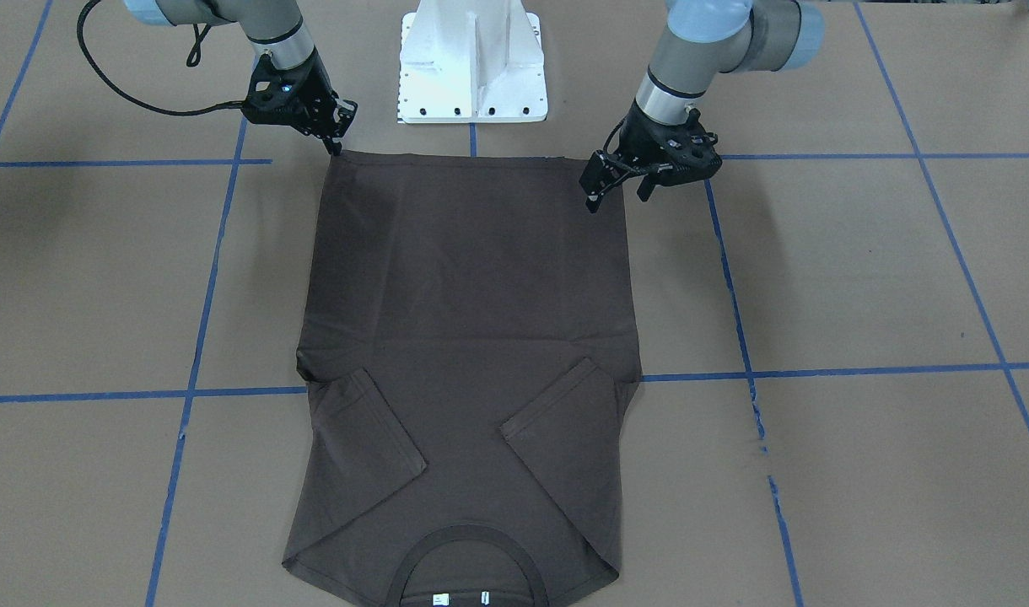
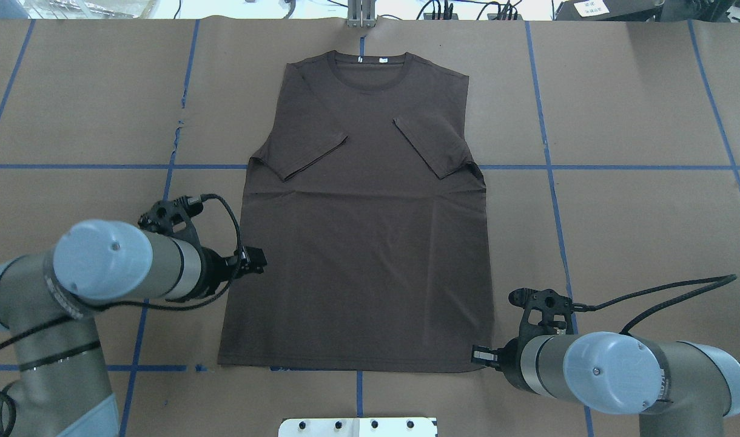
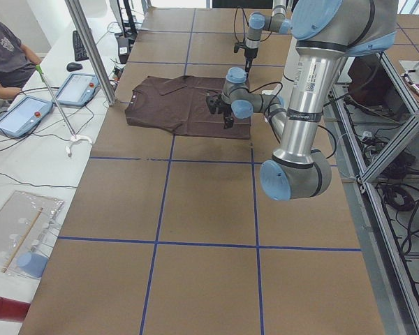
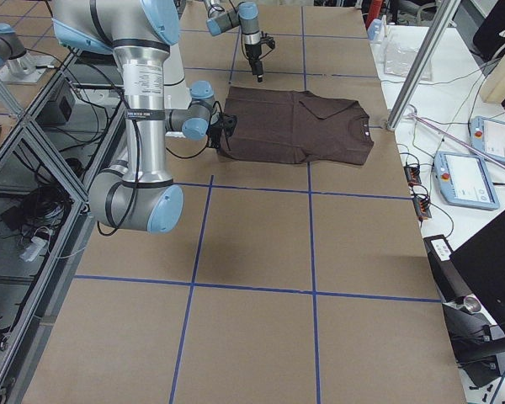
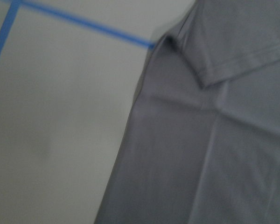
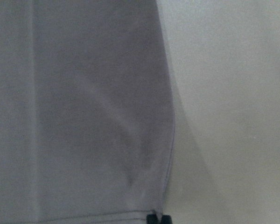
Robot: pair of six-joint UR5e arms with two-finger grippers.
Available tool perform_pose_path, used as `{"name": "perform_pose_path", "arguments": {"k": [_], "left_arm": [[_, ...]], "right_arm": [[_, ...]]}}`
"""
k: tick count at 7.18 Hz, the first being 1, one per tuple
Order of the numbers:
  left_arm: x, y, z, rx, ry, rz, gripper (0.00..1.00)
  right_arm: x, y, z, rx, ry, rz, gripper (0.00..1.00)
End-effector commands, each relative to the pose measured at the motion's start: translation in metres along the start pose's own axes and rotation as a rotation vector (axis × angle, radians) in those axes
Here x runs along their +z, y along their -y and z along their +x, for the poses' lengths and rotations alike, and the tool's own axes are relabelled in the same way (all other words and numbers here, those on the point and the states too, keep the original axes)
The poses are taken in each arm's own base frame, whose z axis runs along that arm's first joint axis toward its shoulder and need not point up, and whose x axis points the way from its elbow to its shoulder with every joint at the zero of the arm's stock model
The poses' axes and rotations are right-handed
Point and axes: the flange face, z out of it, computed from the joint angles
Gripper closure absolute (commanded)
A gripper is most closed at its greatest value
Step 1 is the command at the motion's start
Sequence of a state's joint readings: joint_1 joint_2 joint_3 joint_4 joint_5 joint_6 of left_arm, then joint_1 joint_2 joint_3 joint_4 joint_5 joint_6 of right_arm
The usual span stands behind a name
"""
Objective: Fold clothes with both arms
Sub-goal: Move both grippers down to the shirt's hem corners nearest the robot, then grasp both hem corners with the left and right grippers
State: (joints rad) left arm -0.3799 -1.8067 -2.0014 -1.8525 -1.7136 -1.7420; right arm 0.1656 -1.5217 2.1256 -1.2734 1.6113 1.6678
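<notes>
The dark brown T-shirt (image 1: 472, 320) lies flat on the brown table, both sleeves folded inward and its collar (image 2: 370, 70) on the side far from me. The hem is nearest my base. My left gripper (image 1: 620, 198) is open and empty, hovering at the shirt's side edge a little above the hem corner; in the overhead view it (image 2: 255, 260) sits beside the shirt's left edge. My right gripper (image 1: 336, 145) has its fingers together at the other hem corner (image 2: 479, 354). In the right wrist view the fingertips (image 6: 157, 218) meet on that corner of the cloth (image 6: 84, 116).
The white pedestal base (image 1: 472, 67) stands just behind the hem. Blue tape lines (image 2: 546, 167) cross the brown table cover. In the exterior left view an operator (image 3: 3, 56) sits at the far side with tablets (image 3: 21, 115), and a metal pole (image 3: 91, 49) stands near the collar.
</notes>
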Motion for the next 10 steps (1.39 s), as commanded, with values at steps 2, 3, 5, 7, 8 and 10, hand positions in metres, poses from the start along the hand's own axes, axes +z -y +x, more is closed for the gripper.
{"name": "perform_pose_path", "arguments": {"k": [2, 3, 5, 7, 8, 10], "left_arm": [[0.033, -0.074, -0.031, -0.042, 0.096, 0.037, 0.00], [0.037, -0.082, -0.035, -0.030, 0.131, 0.037, 0.00], [0.043, -0.088, -0.044, -0.013, 0.178, 0.039, 0.00], [0.045, -0.094, -0.047, -0.005, 0.186, 0.031, 0.02], [0.044, -0.094, -0.046, -0.010, 0.185, 0.030, 0.14], [0.044, -0.095, -0.045, -0.012, 0.183, 0.030, 0.59]], "right_arm": [[-0.008, 0.007, -0.004, -0.001, 0.018, 0.003, 1.00], [-0.009, 0.009, -0.004, 0.001, 0.021, 0.008, 1.00], [-0.010, 0.009, -0.005, 0.002, 0.025, 0.008, 1.00], [-0.011, 0.010, -0.005, 0.003, 0.027, 0.009, 1.00], [-0.012, 0.011, -0.005, 0.004, 0.027, 0.010, 1.00], [-0.012, 0.011, -0.005, 0.005, 0.027, 0.009, 1.00]]}}
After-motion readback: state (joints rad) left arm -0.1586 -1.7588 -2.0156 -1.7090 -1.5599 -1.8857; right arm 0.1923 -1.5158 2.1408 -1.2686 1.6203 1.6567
